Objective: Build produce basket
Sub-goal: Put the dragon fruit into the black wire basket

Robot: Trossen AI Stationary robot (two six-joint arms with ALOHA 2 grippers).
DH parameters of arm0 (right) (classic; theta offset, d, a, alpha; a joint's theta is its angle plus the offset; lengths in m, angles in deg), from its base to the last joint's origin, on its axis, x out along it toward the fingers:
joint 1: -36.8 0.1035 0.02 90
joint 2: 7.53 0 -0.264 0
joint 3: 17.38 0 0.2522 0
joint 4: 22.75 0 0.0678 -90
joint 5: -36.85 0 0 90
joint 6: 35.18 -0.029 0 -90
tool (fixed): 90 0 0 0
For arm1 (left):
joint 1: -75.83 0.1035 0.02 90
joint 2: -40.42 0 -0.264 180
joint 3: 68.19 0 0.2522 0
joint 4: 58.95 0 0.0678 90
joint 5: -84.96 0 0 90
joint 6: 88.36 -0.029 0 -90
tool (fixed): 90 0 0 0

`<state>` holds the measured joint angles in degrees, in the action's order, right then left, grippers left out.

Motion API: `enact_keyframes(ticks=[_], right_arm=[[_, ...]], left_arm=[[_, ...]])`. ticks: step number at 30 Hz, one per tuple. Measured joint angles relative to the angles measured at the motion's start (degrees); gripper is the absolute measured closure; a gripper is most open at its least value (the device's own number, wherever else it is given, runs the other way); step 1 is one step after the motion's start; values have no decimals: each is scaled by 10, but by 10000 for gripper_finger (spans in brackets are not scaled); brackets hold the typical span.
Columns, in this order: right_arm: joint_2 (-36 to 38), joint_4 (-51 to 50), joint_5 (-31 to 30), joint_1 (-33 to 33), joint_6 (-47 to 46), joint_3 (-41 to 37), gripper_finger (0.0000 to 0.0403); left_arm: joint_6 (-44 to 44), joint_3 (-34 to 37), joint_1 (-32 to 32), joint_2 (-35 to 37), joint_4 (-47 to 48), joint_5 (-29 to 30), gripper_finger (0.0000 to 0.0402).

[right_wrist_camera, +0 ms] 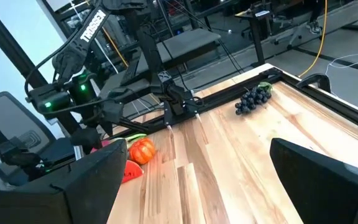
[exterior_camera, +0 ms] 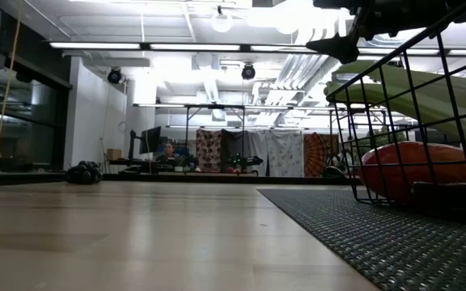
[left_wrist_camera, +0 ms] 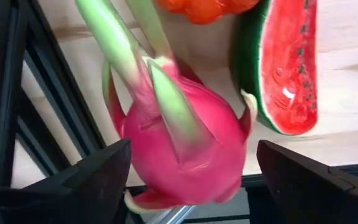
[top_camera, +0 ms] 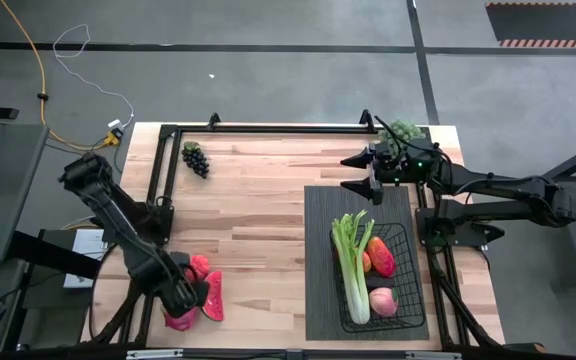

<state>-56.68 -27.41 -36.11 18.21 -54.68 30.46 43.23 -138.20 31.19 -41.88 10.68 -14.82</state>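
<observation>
Pink, green-leaved dragon fruit [left_wrist_camera: 182, 143] sits between the spread fingers of my left claw [top_camera: 185, 297], ungrasped; a red watermelon slice [left_wrist_camera: 284, 68] lies just beside. I should centre on its belly, clear of the leaves, before clamping. My right claw [top_camera: 361, 172] waits agape, near the black wire-mesh basket [top_camera: 408, 300].

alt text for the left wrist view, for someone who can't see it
The left gripper is open, its dark fingers on either side of a pink dragon fruit with green leaf tips. A watermelon slice lies beside it on the wooden table.
</observation>
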Motion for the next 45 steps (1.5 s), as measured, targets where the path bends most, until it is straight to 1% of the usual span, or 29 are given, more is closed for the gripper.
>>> enact_keyframes(ticks=[5, 12, 21, 25, 27, 30, 35, 38, 40, 43, 45], right_arm=[[0, -1, 0, 0, 0, 0, 18], [0, -3, 0, 0, 0, 0, 18], [0, -8, 0, 0, 0, 0, 18], [0, -8, 0, 0, 0, 0, 18], [0, -8, 0, 0, 0, 0, 18], [0, -8, 0, 0, 0, 0, 18], [0, -8, 0, 0, 0, 0, 18], [0, -8, -2, 0, 0, 0, 18], [0, -8, -2, 0, 0, 0, 18], [0, -8, -2, 0, 0, 0, 18], [0, -9, -3, 0, 0, 0, 18]], left_arm=[[-2, 0, -3, -34, 0, -29, 64], [-4, -1, -8, -74, -25, -40, 64], [-8, -1, -9, -102, -25, -29, 64], [-28, -1, -9, -109, -26, -26, 65], [-52, -1, -9, -110, -26, -25, 72], [-82, -1, -9, -108, -25, -24, 96], [-122, 2, -5, -83, -16, -24, 161], [-153, 2, -1, -42, -11, -26, 193], [-183, 2, 3, -7, -11, -29, 206], [-239, -2, 7, 58, -9, -30, 211], [-258, -12, 9, 103, -2, -9, 210]])
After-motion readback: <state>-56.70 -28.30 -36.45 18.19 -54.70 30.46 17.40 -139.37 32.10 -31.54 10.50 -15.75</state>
